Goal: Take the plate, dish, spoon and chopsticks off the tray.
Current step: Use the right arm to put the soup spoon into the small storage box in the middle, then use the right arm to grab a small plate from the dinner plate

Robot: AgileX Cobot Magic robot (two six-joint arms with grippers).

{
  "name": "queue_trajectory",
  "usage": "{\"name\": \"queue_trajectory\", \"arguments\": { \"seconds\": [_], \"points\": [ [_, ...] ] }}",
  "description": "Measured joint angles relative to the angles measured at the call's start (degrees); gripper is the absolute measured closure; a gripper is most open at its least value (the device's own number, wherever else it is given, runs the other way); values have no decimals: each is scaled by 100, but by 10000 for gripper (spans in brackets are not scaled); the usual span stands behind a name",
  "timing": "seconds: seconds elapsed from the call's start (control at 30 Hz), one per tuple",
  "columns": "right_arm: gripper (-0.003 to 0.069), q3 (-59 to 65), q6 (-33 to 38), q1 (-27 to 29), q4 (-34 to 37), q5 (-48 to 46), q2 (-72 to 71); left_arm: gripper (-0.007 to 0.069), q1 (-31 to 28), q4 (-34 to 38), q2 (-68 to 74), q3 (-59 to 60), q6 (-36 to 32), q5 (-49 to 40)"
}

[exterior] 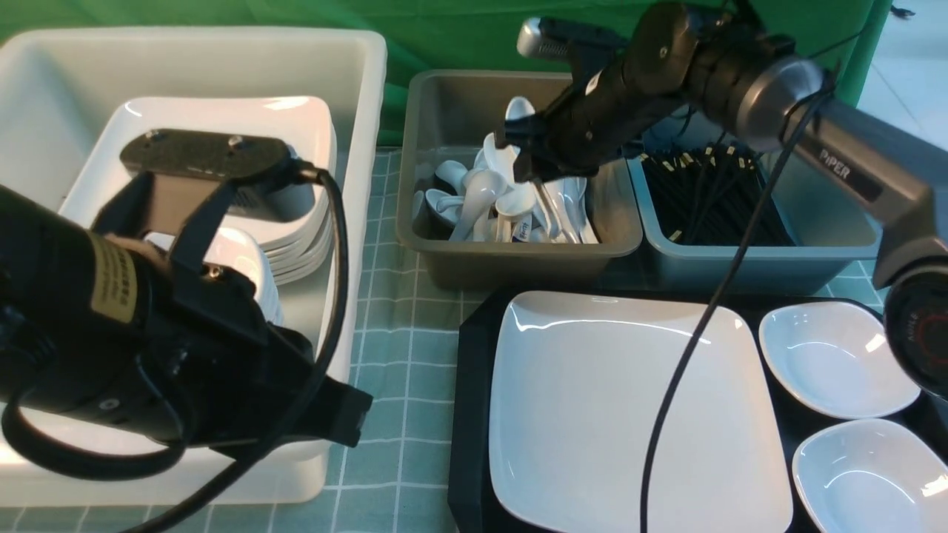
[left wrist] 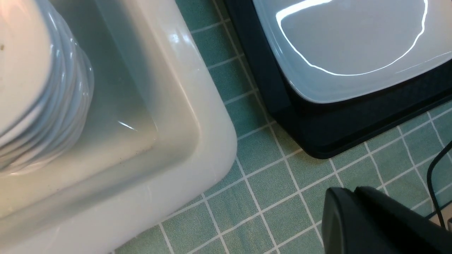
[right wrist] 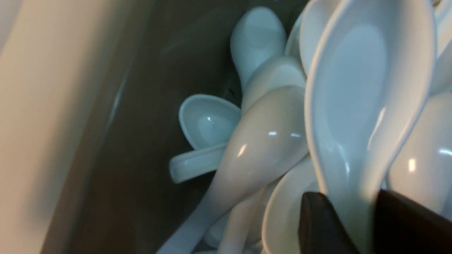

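Clamps spoon (right wrist: 356,106) by handle in R gripper (right wrist: 348,199) over brown tub (exterior: 437,104)'s pile (right wrist: 265,141), long axis straight out from jaws, bowl farthest.

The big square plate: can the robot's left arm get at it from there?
Probably yes. The left arm hovers over the white tub beside the tray, nothing lies on the plate, and the right arm is away over the brown tub.
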State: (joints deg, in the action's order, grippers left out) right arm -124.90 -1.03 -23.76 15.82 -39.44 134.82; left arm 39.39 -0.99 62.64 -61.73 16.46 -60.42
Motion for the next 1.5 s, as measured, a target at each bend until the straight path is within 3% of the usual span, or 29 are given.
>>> {"name": "queue_trajectory", "arguments": {
  "seconds": [0.1,0.17,0.3,0.33,0.4,0.5,0.53,0.6,0.7,0.77,0.9,1.07,1.2,1.37,1.47,1.5],
  "points": [
    [240,-23,-7,0,-190,-278,-18,615,0,0,0,0,0,5],
    [193,-37,-7,0,-418,-643,-106,615,0,0,0,0,0,18],
    [179,-173,103,28,-1230,-1891,-522,615,0,0,0,0,0,85],
    [200,-200,149,42,-1582,-2228,-687,615,0,0,0,4,0,109],
    [377,36,168,181,-2423,-2535,-1495,615,0,20,0,4,0,261],
    [556,689,168,437,-2714,-2535,-2450,615,0,26,0,4,0,352],
    [603,1456,174,687,-2792,-2535,-3199,615,0,26,0,4,0,382],
    [615,2615,199,1006,-2844,-2518,-4025,615,0,62,0,4,0,405],
    [595,3656,141,1347,-2794,-2419,-4554,615,0,99,0,4,0,433],
    [545,4560,103,1592,-2596,-2209,-4871,615,0,99,0,4,0,446],
    [279,6596,251,1696,-1654,-1745,-5139,615,0,99,0,4,0,446],
    [99,7788,513,930,-1519,-916,-5144,615,0,99,0,4,0,452],
    [88,8360,103,310,-1923,-106,-5142,615,0,99,0,4,0,452],
    [123,8538,-707,127,-2665,228,-4877,615,0,99,0,4,-17,452],
    [222,8566,-990,127,-2955,235,-4620,615,0,99,0,4,-22,452],
    [304,8571,-1037,127,-3001,249,-4539,615,0,99,0,4,-22,452]
  ]
}}
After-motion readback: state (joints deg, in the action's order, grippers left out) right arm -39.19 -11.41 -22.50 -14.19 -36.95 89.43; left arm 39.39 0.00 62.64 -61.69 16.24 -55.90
